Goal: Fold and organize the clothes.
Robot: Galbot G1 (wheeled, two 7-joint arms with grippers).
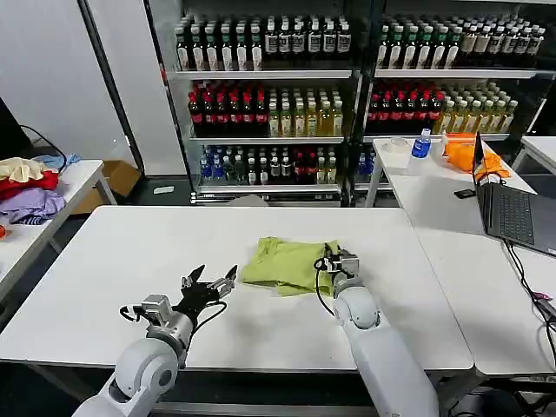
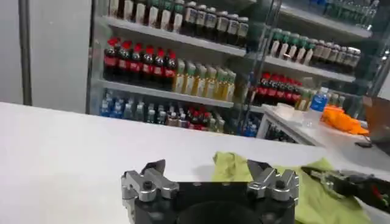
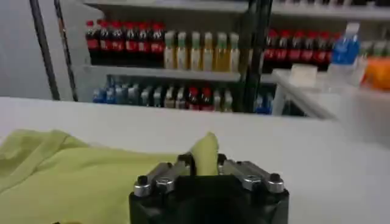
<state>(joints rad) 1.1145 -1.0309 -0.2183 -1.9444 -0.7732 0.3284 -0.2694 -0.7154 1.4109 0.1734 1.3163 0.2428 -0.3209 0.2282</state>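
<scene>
The lime-green T-shirt lies partly folded near the middle of the white table, bunched into a rough rectangle with its long side running from nine to three o'clock. The right gripper sits at the shirt's three o'clock edge, and the right wrist view shows its jaws opening around a raised tuck of the yellow-green fabric, so that corner is being let go. The left gripper rests just beside the shirt at about eight o'clock from it, apart from the cloth, with its fingers spread wide and nothing between them; in its wrist view the near edge of the shirt lies just ahead of the spread jaws. This looks like the end of a fold: one side is just being released, the other is not held. The next move probably calls for the right gripper to back away from the shirt and leave the cloth lying on the table. Thin fabric like this may slip or drag if one side is pulled alone. Behind the table, at twelve o'clock, stand shelves of bottles, and a laptop sits on the neighbouring table at two o'clock.
</scene>
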